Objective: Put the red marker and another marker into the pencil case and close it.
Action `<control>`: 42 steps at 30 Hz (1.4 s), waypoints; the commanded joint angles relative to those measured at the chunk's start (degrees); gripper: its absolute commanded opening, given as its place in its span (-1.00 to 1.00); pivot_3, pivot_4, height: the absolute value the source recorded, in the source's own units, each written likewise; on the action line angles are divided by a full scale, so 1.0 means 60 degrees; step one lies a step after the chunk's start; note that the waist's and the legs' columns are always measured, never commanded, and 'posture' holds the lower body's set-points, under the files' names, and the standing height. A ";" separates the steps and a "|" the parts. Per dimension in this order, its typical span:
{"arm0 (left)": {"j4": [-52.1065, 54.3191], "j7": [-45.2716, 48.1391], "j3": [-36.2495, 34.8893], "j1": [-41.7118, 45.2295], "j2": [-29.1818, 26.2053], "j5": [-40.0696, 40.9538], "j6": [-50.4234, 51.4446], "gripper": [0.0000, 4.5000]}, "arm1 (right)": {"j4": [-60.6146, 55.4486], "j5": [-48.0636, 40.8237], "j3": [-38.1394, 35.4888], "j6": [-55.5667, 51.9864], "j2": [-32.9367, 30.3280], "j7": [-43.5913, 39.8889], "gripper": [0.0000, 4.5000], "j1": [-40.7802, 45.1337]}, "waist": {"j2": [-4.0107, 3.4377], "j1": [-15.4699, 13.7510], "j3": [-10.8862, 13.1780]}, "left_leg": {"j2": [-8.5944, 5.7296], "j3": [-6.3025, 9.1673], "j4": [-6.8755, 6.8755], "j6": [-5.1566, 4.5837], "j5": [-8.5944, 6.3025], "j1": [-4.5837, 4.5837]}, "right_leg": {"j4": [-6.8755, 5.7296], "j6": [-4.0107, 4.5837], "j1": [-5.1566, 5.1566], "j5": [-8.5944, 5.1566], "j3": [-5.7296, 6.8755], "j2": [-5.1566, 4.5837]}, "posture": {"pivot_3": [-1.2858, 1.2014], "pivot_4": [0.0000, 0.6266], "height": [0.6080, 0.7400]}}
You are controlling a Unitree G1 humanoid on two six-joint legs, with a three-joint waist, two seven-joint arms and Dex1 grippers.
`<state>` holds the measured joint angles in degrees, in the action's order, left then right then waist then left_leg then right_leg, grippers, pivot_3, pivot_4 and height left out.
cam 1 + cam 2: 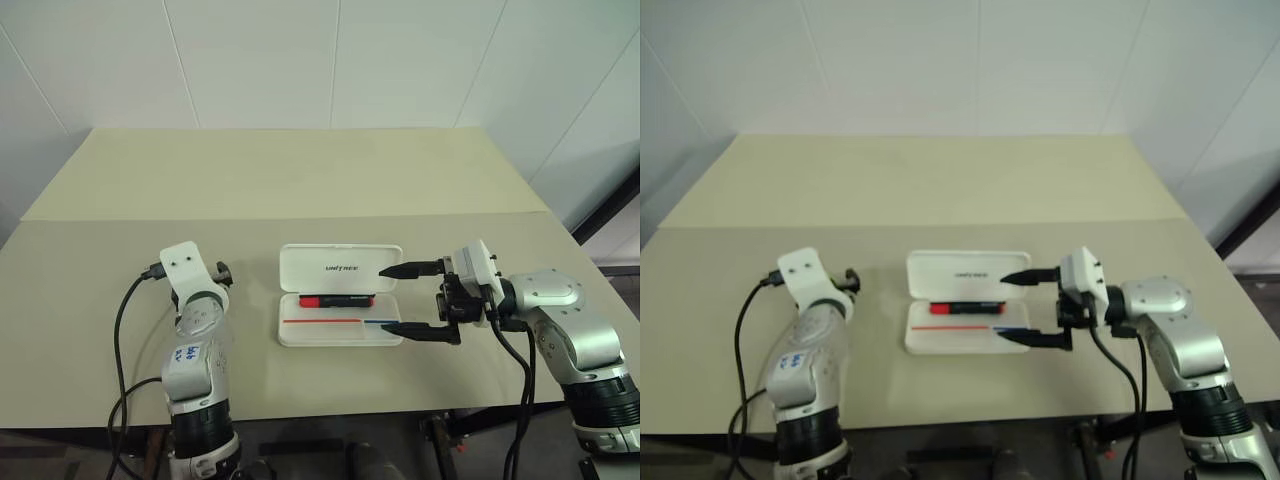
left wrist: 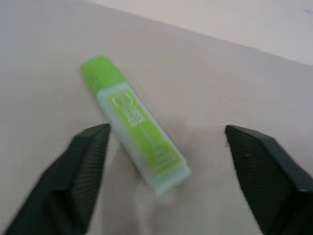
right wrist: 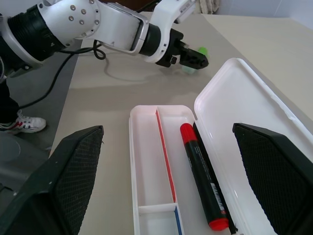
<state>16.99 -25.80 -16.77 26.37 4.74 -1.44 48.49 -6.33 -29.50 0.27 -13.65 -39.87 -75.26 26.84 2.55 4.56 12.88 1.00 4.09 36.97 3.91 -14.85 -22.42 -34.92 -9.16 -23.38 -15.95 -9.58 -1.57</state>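
While left gripper (image 2: pixel 164 147) gapes | light green marker (image 2: pixel 134 122) flat, white-labelled

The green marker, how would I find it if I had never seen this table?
Start at the beige table and find the open white pencil case in its middle. Look toward the robot's left arm: the green marker lies flat on the bare table between the open fingers of the left end effector. It is short, flat and light green, while the red marker lies inside the case.
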 commanded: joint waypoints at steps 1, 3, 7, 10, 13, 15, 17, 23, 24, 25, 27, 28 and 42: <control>-0.0163 -0.0310 0.0099 0.0211 -0.0016 -0.0371 0.0113 0.99 | -0.0240 -0.0043 -0.0075 0.0065 0.0026 0.0093 1.00 0.0063 | 0.0000 0.0014 0.0000 | 0.0000 -0.0001 -0.0001 0.0000 0.0000 0.0000 | 0.0000 0.0000 0.0000 0.0000 0.0000 0.0000 | 0.03 -0.52 1.00; -0.0245 -0.0380 0.0100 0.0289 0.0046 -0.0418 0.0106 0.99 | -0.0256 -0.0039 -0.0069 0.0059 0.0037 0.0120 1.00 0.0057 | 0.0000 0.0005 0.0000 | 0.0000 0.0000 -0.0002 0.0000 0.0000 0.0001 | -0.0001 0.0000 -0.0001 0.0000 0.0001 0.0000 | 0.03 -0.52 1.00; -0.0450 -0.0562 0.0233 0.0402 0.0085 -0.0649 0.0217 0.99 | -0.0252 -0.0041 -0.0082 0.0082 0.0035 0.0147 1.00 0.0033 | 0.0000 -0.0009 0.0000 | 0.0000 0.0000 0.0000 0.0000 0.0000 -0.0001 | -0.0001 -0.0001 -0.0001 0.0001 0.0001 0.0000 | 0.03 -0.52 1.00; -0.0660 -0.0603 0.0274 0.0459 0.0068 -0.0795 0.0177 0.99 | -0.0238 -0.0035 -0.0089 0.0107 0.0040 0.0171 1.00 0.0027 | 0.0000 -0.0008 0.0000 | 0.0000 0.0000 0.0000 0.0000 0.0000 -0.0001 | -0.0001 -0.0002 0.0000 0.0002 0.0001 0.0000 | 0.03 -0.52 1.00; -0.0807 -0.0615 0.0299 0.0523 -0.0006 -0.0880 0.0085 0.99 | -0.0245 -0.0036 -0.0090 0.0117 0.0043 0.0192 1.00 0.0015 | 0.0000 -0.0005 0.0000 | 0.0000 0.0000 -0.0002 0.0000 0.0000 -0.0001 | -0.0001 -0.0002 -0.0001 0.0002 0.0001 0.0000 | 0.03 -0.52 1.00; -0.1000 -0.0672 0.0148 0.0635 -0.0018 -0.0854 -0.0013 0.99 | -0.0268 -0.0048 -0.0098 0.0118 0.0044 0.0209 1.00 -0.0016 | 0.0000 -0.0006 0.0000 | 0.0000 0.0000 -0.0001 0.0000 0.0000 0.0000 | -0.0001 -0.0002 -0.0001 0.0002 0.0001 0.0000 | 0.03 -0.52 1.00; -0.1207 -0.0688 0.0040 0.0746 -0.0058 -0.0819 -0.0146 0.99 | -0.0296 -0.0058 -0.0102 0.0113 0.0049 0.0227 1.00 -0.0046 | 0.0000 -0.0009 0.0000 | 0.0000 0.0000 0.0000 0.0000 0.0000 -0.0001 | -0.0001 -0.0003 0.0000 0.0002 0.0000 0.0000 | 0.03 -0.52 1.00; -0.1527 -0.0612 0.0047 0.0873 -0.0124 -0.0786 -0.0746 0.69 | -0.0364 -0.0073 -0.0122 0.0097 0.0032 0.0253 1.00 -0.0110 | 0.0000 -0.0012 0.0000 | 0.0000 -0.0001 0.0000 0.0000 0.0000 -0.0001 | -0.0002 -0.0004 0.0000 0.0004 0.0000 0.0000 | 0.03 -0.52 1.00; -0.1514 -0.0605 0.0067 0.0856 -0.0101 -0.0789 -0.0759 0.57 | -0.0374 -0.0074 -0.0129 0.0094 0.0025 0.0259 1.00 -0.0119 | 0.0000 -0.0014 0.0000 | 0.0000 0.0000 -0.0001 0.0001 0.0000 -0.0001 | -0.0002 -0.0005 0.0000 0.0004 0.0000 0.0000 | 0.03 -0.52 1.00; -0.1484 -0.0615 0.0047 0.0829 -0.0042 -0.0764 -0.0718 0.40 | -0.0389 -0.0076 -0.0137 0.0090 0.0014 0.0262 1.00 -0.0130 | 0.0000 -0.0015 0.0000 | 0.0000 0.0000 -0.0002 0.0001 0.0000 -0.0001 | -0.0002 -0.0005 -0.0001 0.0005 0.0001 0.0000 | 0.03 -0.52 1.00; -0.1434 -0.0656 0.0001 0.0775 0.0052 -0.0747 -0.0570 0.09 | -0.0414 -0.0082 -0.0151 0.0082 0.0000 0.0272 1.00 -0.0148 | 0.0000 -0.0023 0.0000 | 0.0000 0.0000 -0.0003 0.0001 -0.0001 -0.0001 | -0.0002 -0.0005 -0.0001 0.0005 0.0000 0.0000 | 0.03 -0.52 1.00; -0.1404 -0.0673 -0.0022 0.0747 0.0093 -0.0745 -0.0464 -0.05 | -0.0426 -0.0085 -0.0156 0.0078 -0.0006 0.0277 1.00 -0.0158 | 0.0000 -0.0030 0.0000 | 0.0000 0.0000 -0.0003 0.0001 -0.0001 -0.0001 | -0.0002 -0.0005 -0.0001 0.0005 0.0001 0.0000 | 0.03 -0.52 1.00; -0.0930 -0.0594 -0.0188 0.0449 0.0323 -0.0632 -0.0239 -0.48 | -0.0388 -0.0067 -0.0131 0.0133 0.0024 0.0297 1.00 -0.0154 | 0.0000 -0.0006 0.0000 | 0.0000 -0.0001 -0.0001 0.0001 -0.0002 0.0000 | -0.0002 -0.0007 0.0000 0.0007 0.0000 0.0000 | 0.03 -0.52 1.00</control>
<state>9.21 -29.62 -17.53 30.09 6.30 -5.63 46.83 -6.83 -29.39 0.27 -13.61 -39.76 -73.57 25.81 2.55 4.52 12.88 1.00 4.08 36.96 3.92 -14.87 -22.42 -34.94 -9.21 -23.38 -15.91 -9.58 -1.57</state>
